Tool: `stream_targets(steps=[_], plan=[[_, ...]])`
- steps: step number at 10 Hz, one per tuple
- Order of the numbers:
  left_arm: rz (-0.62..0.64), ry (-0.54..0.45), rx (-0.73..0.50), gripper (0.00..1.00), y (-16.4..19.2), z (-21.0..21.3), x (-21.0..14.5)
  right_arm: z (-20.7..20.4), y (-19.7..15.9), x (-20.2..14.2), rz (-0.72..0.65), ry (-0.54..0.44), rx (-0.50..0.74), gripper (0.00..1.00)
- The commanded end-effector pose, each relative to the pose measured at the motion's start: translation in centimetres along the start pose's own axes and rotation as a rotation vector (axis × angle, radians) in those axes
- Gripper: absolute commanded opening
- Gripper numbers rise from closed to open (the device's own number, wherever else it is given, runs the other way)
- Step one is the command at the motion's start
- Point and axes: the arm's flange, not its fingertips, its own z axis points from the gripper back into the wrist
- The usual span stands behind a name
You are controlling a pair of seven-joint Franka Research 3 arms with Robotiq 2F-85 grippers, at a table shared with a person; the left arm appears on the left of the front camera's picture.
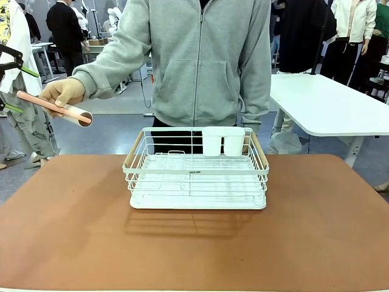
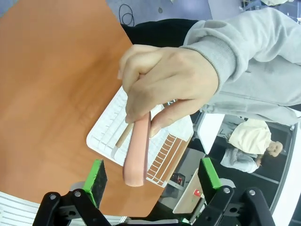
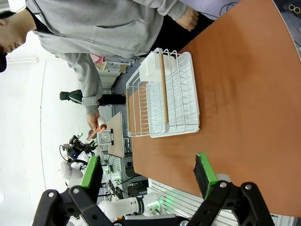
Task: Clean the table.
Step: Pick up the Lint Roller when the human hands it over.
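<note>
Reddish-brown tabletop (image 1: 67,237) runs the full width of the front view, beneath everything else. At far left, raised above it, the left gripper (image 2: 151,179) has its fingers wide apart and grips nothing. A pink rod-shaped tool (image 2: 136,150) pokes its free end into the gap between the green pads (image 2: 96,179). In the wrist view it sits nearer one pad than the other and, as far as I can tell, touches neither. The person's hand (image 2: 164,84) holds the rest of it, fingertips wrapped far down the shaft.

This reads as a handover, and the care lies in where and when to close. Centre the rod between the pads first, so that neither finger shoves it sideways. Clamp on the free end, clear of the person's fingertips, which leave little bare shaft. The rod is round and looks smooth, so a light pinch could let it swivel; a firm hold suits better. Draw away only once the hand lets go.

Mid-tabletop stands a white wire dish rack (image 1: 196,182), which any wiping must go round. On the right, the right gripper (image 3: 148,174) looks over the tabletop with its fingers apart, holding nothing.
</note>
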Motion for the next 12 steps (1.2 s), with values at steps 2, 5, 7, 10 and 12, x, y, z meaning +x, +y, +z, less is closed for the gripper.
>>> stream_targets(steps=[2, 5, 7, 10, 12], plan=[[0.065, -0.057, 0.002, 1.0, 0.6, -1.3, -1.5, 0.1, 0.2, 0.0, 0.011, -0.002, 0.018, 1.0], [0.065, -0.053, 0.022, 1.0, 1.1, -2.0, -1.8, 0.1, 0.2, 0.0, 0.011, -0.002, 0.018, 1.0], [0.055, -0.067, 0.012, 1.0, 1.2, -2.4, -2.0, 0.1, 0.2, 0.0, 0.011, -0.002, 0.018, 1.0], [0.069, -0.082, 0.007, 0.94, 1.6, -3.0, -1.2, 0.1, 0.2, 0.0, 0.011, -0.002, 0.018, 1.0], [0.073, -0.085, -0.008, 0.35, 1.5, -3.1, -1.1, 0.1, 0.2, 0.0, 0.011, -0.002, 0.018, 1.0]])
